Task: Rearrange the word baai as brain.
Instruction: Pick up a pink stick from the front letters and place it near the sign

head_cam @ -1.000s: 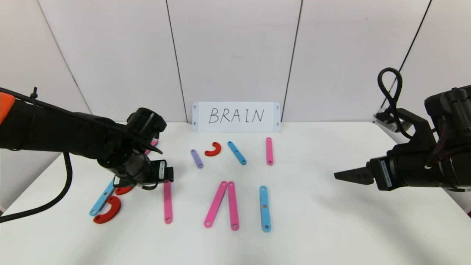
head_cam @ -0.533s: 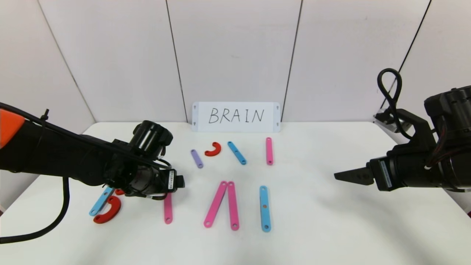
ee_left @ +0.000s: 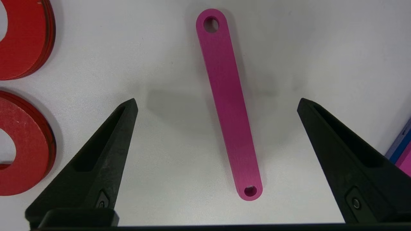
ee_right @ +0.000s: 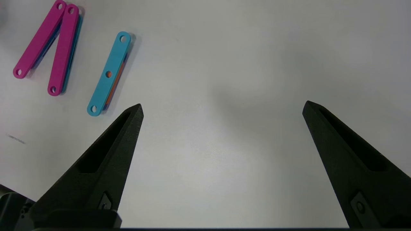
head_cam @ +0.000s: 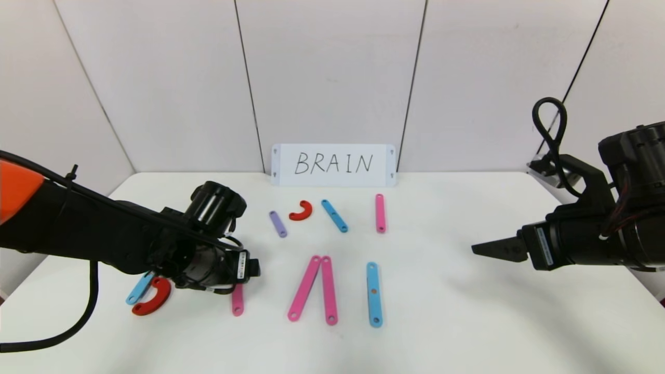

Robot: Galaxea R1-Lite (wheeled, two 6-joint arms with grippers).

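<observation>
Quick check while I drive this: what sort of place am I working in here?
It looks like a lab or test bench, not a home. A bare white table sits boxed in by plain white panels, and a handwritten BRAIN card leans against them above loose plastic strips.

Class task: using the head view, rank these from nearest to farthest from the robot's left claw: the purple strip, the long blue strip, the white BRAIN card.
1. Purple strip: just beyond the left claw.
2. Long blue strip: front row, toward the right.
3. BRAIN card: against the back wall.
</observation>
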